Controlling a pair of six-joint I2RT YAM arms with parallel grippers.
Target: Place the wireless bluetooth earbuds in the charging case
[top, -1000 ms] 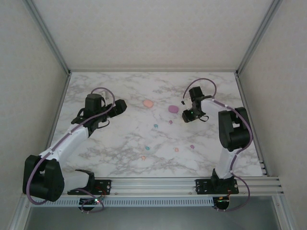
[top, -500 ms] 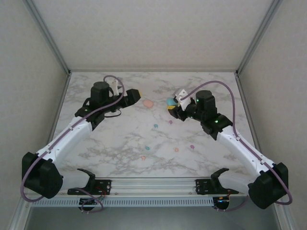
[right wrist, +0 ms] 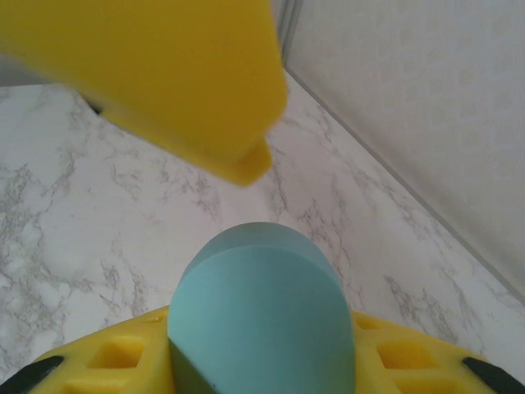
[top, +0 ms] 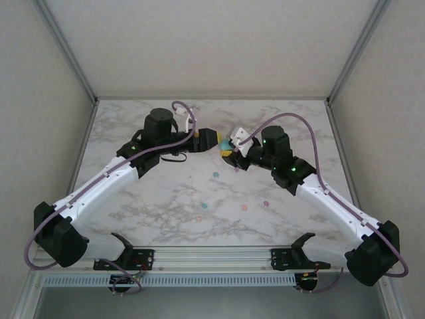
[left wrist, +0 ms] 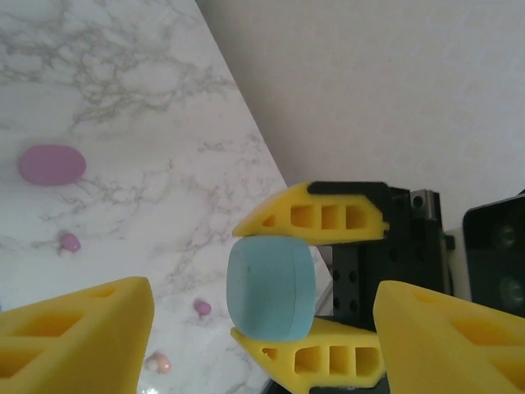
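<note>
1. Right fingers (left wrist: 316, 217) pinch the teal case (left wrist: 271, 287) aloft over the far-middle counter (top: 166, 193).
2. Left fingers (left wrist: 78, 336), spread wide, face it from its left, case dead ahead.
3. Earbuds (top: 244, 207) lie scattered nearer, on the counter.

The marble table (top: 166, 196) is viewed from high above and behind the teal case (top: 226, 144). That case is seen close-up by both wrist cameras, from opposite sides.

Teal oval charging case (right wrist: 262, 320) sits clamped in the right end effector (left wrist: 279, 287); tiny pastel earbuds (top: 244, 207) lie scattered.
</note>
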